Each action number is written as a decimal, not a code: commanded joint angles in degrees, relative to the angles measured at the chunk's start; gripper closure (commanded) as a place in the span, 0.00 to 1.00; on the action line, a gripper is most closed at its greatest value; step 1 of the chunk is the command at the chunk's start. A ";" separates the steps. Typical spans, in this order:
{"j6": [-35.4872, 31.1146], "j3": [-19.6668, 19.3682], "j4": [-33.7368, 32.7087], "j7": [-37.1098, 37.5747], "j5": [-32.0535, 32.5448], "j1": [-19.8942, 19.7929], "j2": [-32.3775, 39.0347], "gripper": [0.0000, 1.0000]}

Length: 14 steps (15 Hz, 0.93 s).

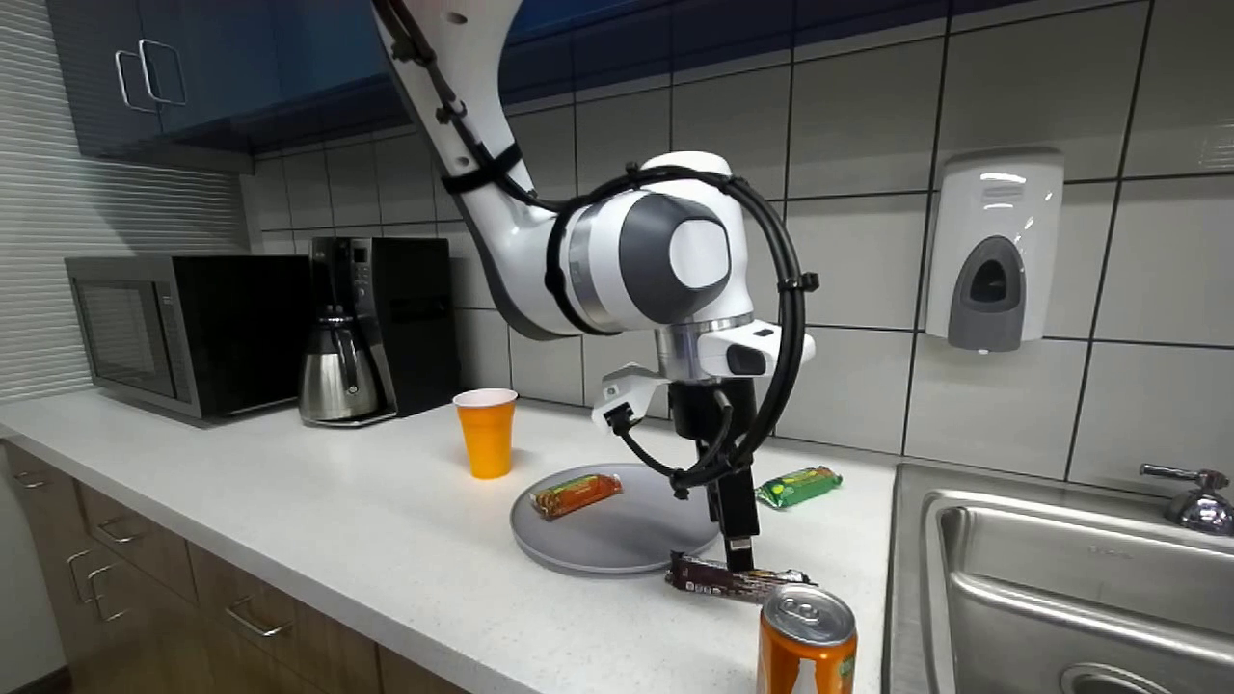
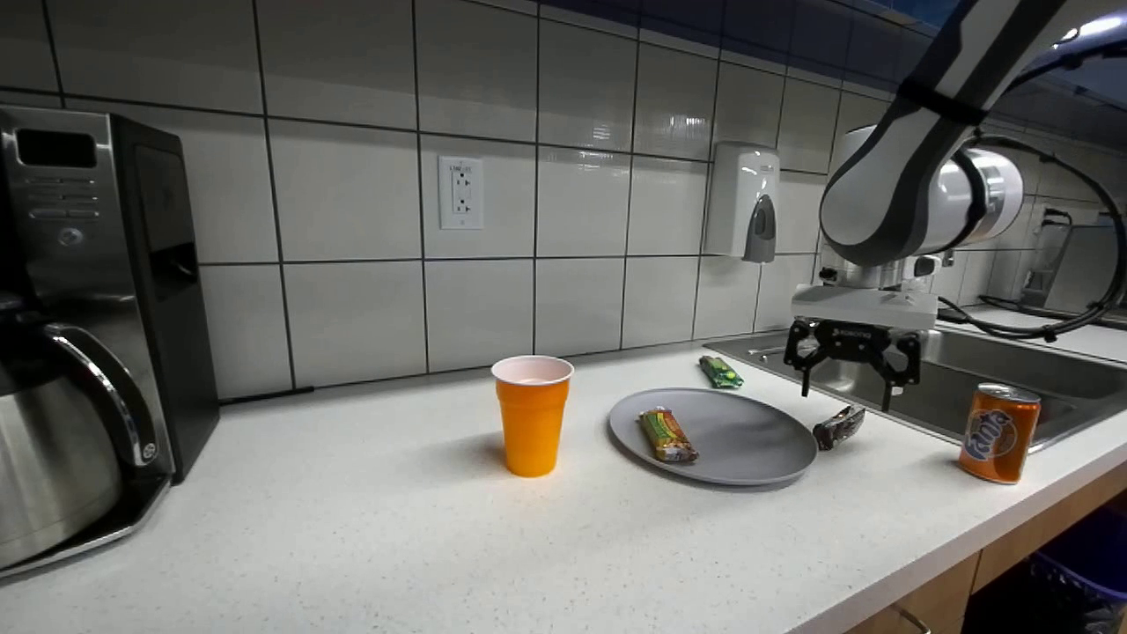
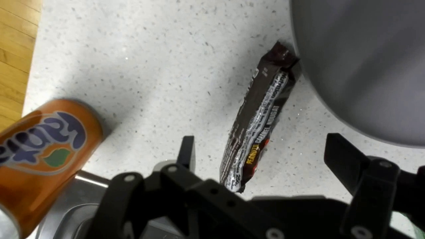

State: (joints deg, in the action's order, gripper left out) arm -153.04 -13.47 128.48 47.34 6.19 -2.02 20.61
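Wrist view | gripper spread apart, dark-wrapped bar showing between | plate at bar's 2 o'clock | likely light, firmish, slick-skinned; best pinched mid-length, across width

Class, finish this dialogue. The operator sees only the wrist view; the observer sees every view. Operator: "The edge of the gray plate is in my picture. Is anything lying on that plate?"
Observer: Yes, both exterior views show an orange-wrapped bar on the gray plate.
Operator: My open gripper has a finger on either side of the dark bar. What stands across the plate from me?
Observer: An orange cup, upright on the counter.
Operator: I glimpse the sink. What is on the wall near it?
Observer: A white dispenser, mounted on the tiles.
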 commanded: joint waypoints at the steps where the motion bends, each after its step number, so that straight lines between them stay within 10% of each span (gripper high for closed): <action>1: 0.47 -0.98 -3.42 0.96 -2.25 0.58 3.40 0.00; 11: 1.08 -2.45 -6.87 0.55 -4.69 0.85 8.44 0.00; 12: 1.01 -2.52 -7.07 0.56 -4.88 0.87 8.72 0.25; 14: 1.03 -2.56 -7.42 0.36 -5.22 0.82 9.12 0.34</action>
State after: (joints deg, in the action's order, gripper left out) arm -153.03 -15.24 122.78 47.34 2.23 -1.88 28.71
